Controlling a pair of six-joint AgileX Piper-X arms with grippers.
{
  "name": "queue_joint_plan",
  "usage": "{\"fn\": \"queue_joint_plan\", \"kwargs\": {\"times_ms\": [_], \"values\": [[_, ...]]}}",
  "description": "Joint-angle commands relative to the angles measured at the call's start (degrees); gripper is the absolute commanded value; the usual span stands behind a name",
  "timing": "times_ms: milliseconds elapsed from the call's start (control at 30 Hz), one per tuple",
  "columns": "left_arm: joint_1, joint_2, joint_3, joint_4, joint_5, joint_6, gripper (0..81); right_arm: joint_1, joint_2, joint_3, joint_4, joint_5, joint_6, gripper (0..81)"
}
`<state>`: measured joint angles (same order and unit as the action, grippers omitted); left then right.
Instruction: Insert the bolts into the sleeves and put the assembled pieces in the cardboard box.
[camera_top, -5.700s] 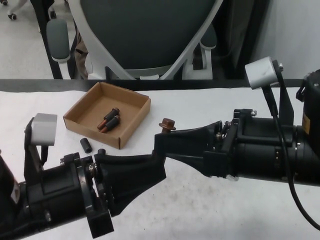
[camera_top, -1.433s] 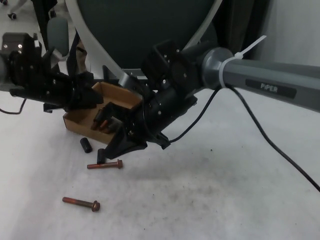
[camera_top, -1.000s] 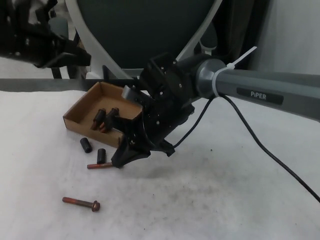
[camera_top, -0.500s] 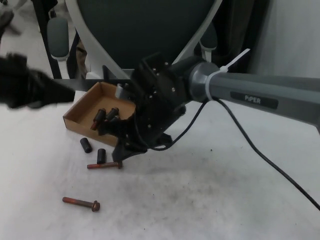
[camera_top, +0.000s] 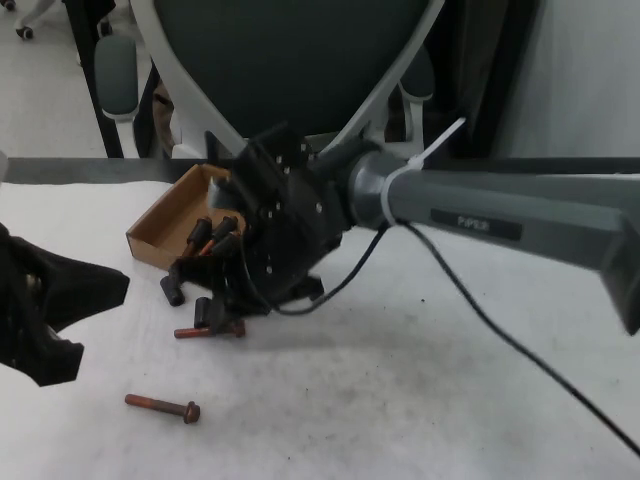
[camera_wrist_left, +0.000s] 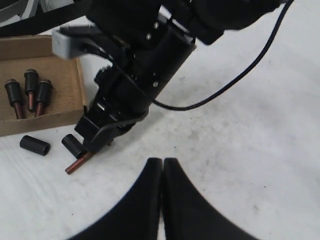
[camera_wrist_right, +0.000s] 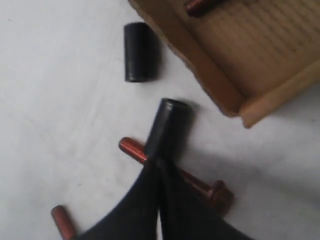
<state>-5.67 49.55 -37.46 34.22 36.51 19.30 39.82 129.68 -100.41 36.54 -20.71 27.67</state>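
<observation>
Three assembled pieces (camera_wrist_left: 27, 90) lie in the cardboard box (camera_top: 160, 225). Just outside the box two black sleeves (camera_wrist_right: 137, 51) (camera_wrist_right: 167, 130) rest on the white bench. One copper bolt (camera_wrist_right: 200, 184) lies beside the nearer sleeve, and a second bolt (camera_top: 162, 405) lies closer to the front. My right gripper (camera_wrist_right: 159, 162) hovers shut over the first bolt's shank, its tips against the nearer sleeve's end. My left gripper (camera_wrist_left: 162, 162) hangs shut and empty over bare bench at the front left (camera_top: 120, 285).
The right arm (camera_top: 480, 215) stretches across the bench from the right towards the box. An office chair (camera_top: 300, 60) stands behind the bench's far edge. The bench to the right and front is bare.
The right gripper has slid left and down onto the bolt and sleeve in front of the box. The left arm has swung from the far left, by the box, to the front left.
</observation>
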Motion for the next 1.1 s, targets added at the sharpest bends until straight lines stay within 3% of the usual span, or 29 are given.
{"fn": "queue_joint_plan", "kwargs": {"times_ms": [0, 200, 400, 633, 900, 1067], "values": [[-0.2, -2.2, 0.1, -0.6, -0.4, 0.0, 0.8, -0.1, 2.8, -0.3, 3.5, -1.0, 0.6, 0.2], [-0.2, -3.0, 0.1, -0.6, -0.4, -1.3, 0.8, -0.8, 2.8, -0.3, 12.4, 7.0, -7.8, 0.2], [-0.2, -3.0, 0.1, -0.6, -0.4, -1.3, 0.8, -3.6, 1.3, -0.3, 16.7, 11.2, -10.3, 0.2], [-0.2, -3.0, 0.1, -0.7, -0.4, -1.3, 0.8, -5.2, -2.9, -0.3, 14.6, 11.4, -13.4, 0.2], [-0.2, -2.8, 2.0, -3.3, -0.4, -0.7, 0.8, -4.3, -5.7, -1.0, 8.6, 6.5, -12.2, 0.2], [-0.2, -2.8, 5.3, -3.5, -0.4, 9.9, 0.8, -3.4, -5.7, -2.3, 8.5, 5.8, -12.4, 0.2]]}}
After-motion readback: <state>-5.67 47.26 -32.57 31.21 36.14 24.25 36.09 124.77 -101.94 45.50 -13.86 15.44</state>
